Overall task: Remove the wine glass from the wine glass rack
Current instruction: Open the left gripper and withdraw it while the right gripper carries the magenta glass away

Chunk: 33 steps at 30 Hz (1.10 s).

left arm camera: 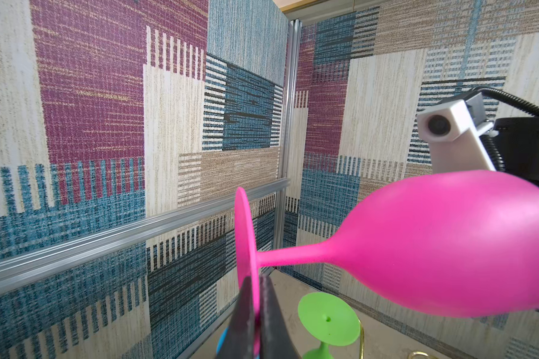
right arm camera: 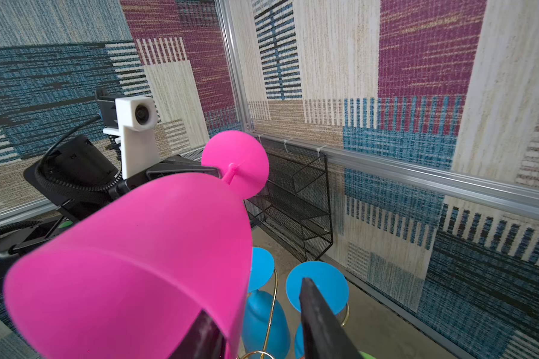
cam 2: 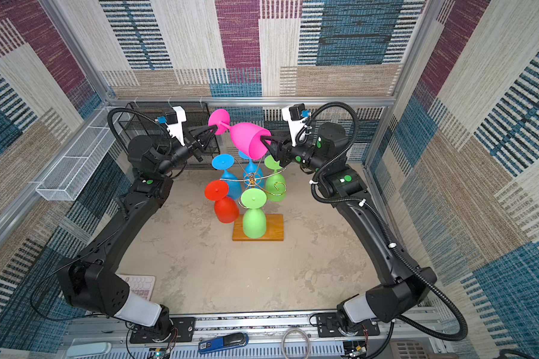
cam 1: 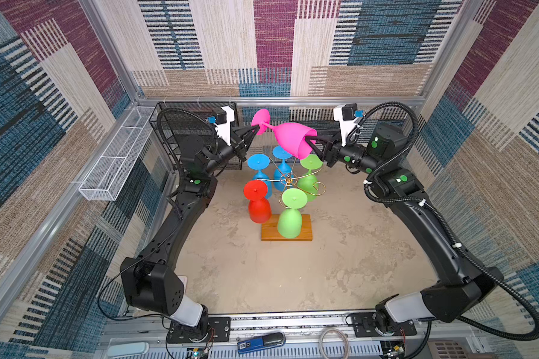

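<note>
The pink wine glass (cam 1: 293,136) hangs in the air above the wine glass rack (cam 1: 305,230), clear of its gold wire arms, lying almost on its side with the foot toward the left arm and the open bowl toward the right arm.

The left gripper (cam 1: 255,129) is clamped on the edge of the glass's round foot; in the left wrist view both of its fingers press flat against the thin disc (left arm camera: 246,236).

The right gripper (cam 1: 308,141) meets the bowl's rim. In the right wrist view 1 finger (right arm camera: 206,335) sits inside the bowl and the other finger (right arm camera: 318,310) stands outside, with a visible gap to the pink wall, so its jaws are apart around the rim and not clamped.

5 glasses hang upside down on the rack below: 2 blue, 2 green, 1 red.
</note>
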Available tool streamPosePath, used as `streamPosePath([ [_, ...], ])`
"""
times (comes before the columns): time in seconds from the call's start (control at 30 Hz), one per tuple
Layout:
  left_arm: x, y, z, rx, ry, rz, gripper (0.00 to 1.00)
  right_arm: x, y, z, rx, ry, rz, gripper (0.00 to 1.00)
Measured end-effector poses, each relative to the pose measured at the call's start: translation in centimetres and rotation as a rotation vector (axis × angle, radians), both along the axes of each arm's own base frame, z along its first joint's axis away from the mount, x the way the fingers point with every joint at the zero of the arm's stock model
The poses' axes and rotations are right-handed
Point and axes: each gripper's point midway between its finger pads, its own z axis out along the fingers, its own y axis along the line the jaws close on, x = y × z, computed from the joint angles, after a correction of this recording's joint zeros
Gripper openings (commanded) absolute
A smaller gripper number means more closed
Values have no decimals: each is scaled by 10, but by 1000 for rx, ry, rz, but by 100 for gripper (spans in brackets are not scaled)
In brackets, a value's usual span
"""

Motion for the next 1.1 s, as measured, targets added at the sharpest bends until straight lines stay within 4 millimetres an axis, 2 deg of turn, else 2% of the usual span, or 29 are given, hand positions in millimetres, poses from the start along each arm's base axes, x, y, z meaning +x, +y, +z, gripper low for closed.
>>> streamPosePath([
  [0.1,0,1,0,0,1,2,0,-1,4,-2,1,7,25,10],
  [0.17,0,1,0,0,0,2,0,1,4,-1,8,15,22,4],
  [0.3,1,0,-1,-1,2,3,2,2,3,-2,10,20,19,1],
  [0.6,-7,3,5,-6,-10,11,25,-4,-2,9,22,7,4,0],
  [0.73,-10,7,7,-6,-17,39,33,-8,-11,21,30,-10,-46,0],
  [0.87,-6,21,9,-22,-14,102,50,-12,-27,35,29,-37,-130,0],
  [1.0,-2,35,4,-36,3,166,54,-13,-51,48,24,-49,-256,0],
  [1.1,-5,48,2,-46,9,213,57,-12,-73,46,3,-27,-372,0],
])
